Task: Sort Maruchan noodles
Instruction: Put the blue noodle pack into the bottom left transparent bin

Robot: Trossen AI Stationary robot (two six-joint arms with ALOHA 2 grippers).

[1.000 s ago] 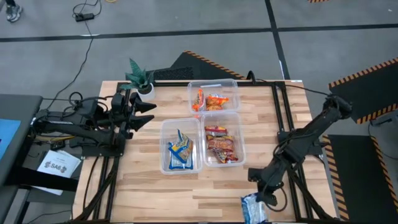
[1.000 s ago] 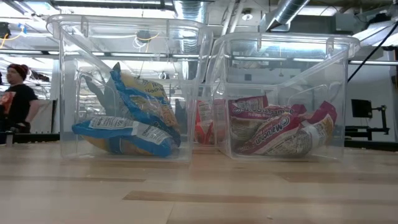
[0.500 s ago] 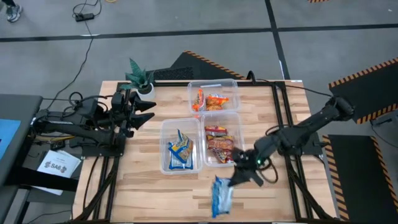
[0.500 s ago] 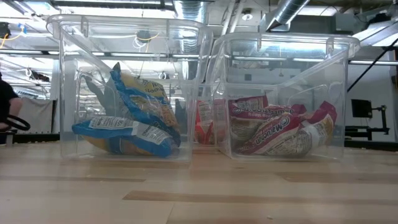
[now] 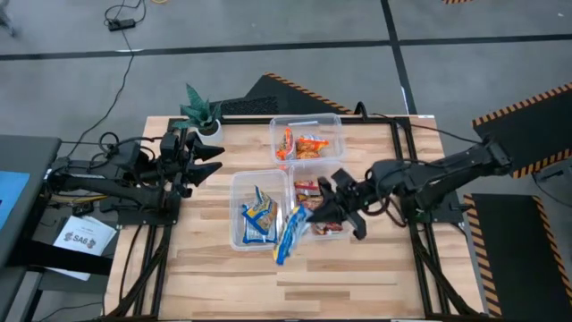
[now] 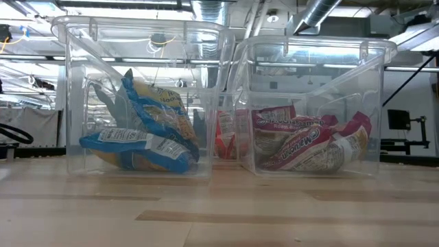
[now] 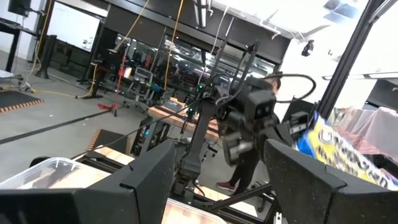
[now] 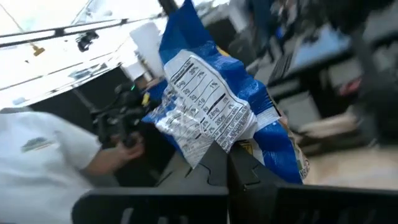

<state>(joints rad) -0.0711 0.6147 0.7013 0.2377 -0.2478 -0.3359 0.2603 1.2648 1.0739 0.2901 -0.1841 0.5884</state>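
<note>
Held in the right claw point(image 5: 315, 217), a blue noodle packet point(image 5: 288, 234) sticks out between the tubs point(image 5: 236, 183).

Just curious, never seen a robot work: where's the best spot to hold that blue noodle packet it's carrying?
By its crimped end edge, from the side, as the right hand does now. The blue packet holds its shape and sticks out ahead of the fingertips, probably easy to lower into the tub.

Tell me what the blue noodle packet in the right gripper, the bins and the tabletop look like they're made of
Blue noodle packet, held by the right gripper: thin glossy plastic film, judging by its crinkles and printed label.
Bins: clear rigid plastic; the packets inside show through the walls.
Tabletop: light wood, seemingly butcher-block, with visible plank strips and grain; finish looks matte.
</note>
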